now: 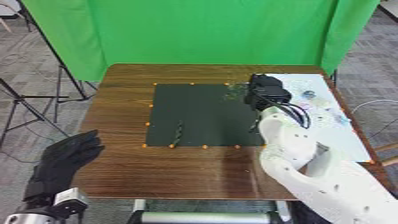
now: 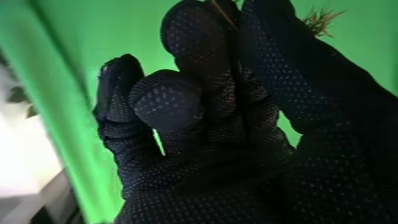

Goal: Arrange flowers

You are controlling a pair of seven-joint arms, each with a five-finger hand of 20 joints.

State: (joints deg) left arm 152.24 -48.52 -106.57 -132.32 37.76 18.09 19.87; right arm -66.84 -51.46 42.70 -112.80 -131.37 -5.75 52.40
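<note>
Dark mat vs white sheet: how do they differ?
The dark mat bears a narrow green sprig; the white sheet bears scattered small flowers. The dark mat sits mid-table, the white sheet near the right edge. Both lie on the table.

smooth wooden table (image 1: 120, 160), matt cloth backdrop (image 1: 209, 35)

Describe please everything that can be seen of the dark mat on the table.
The dark mat is a flat, greenish-black rectangle with a plain surface, lying on the brown wooden table. Small orange dots line its edges. A slim, dark green piece lies front to back on its near left part. The right hand is at its far right corner; they do not touch.
</note>
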